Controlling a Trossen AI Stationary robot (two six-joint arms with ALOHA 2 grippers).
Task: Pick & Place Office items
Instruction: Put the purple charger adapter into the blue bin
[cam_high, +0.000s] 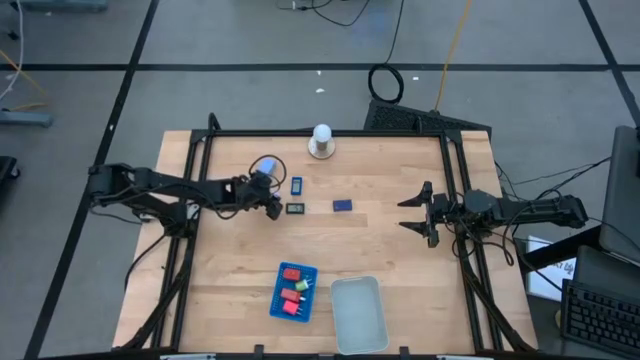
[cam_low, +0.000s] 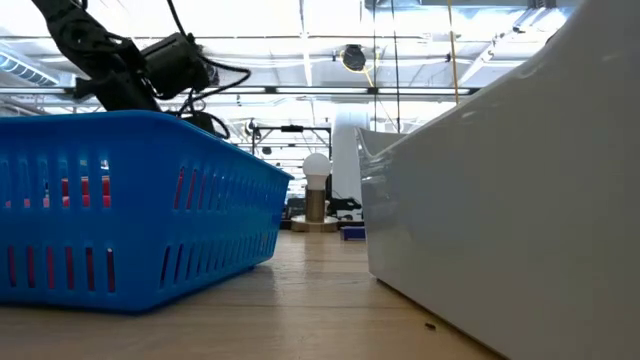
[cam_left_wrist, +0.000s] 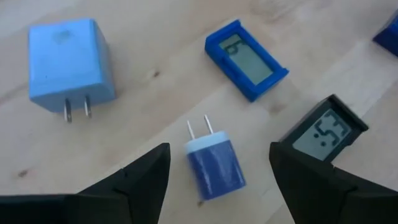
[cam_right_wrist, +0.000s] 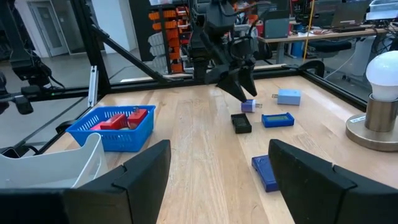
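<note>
My left gripper (cam_left_wrist: 219, 152) is open and points down, its fingers standing on either side of a small dark blue plug (cam_left_wrist: 214, 167) lying on the table without touching it. Beside it lie a light blue plug (cam_left_wrist: 68, 61), a blue display piece (cam_left_wrist: 246, 59) and a black display piece (cam_left_wrist: 324, 132). In the high view my left gripper (cam_high: 274, 206) is left of centre; a dark blue rectangle (cam_high: 342, 205) lies further right. Red blocks and a green bit (cam_high: 301, 286) rest in the blue tray (cam_high: 279, 300). My right gripper (cam_high: 418, 212) waits open at the right.
A clear tray (cam_high: 358, 316) sits beside the blue tray near the table's near edge. A white ball on a round base (cam_high: 321, 140) stands at the far edge. The black display piece and the dark blue rectangle lie between the two grippers. The low view is mostly filled by the tray walls (cam_low: 130, 210).
</note>
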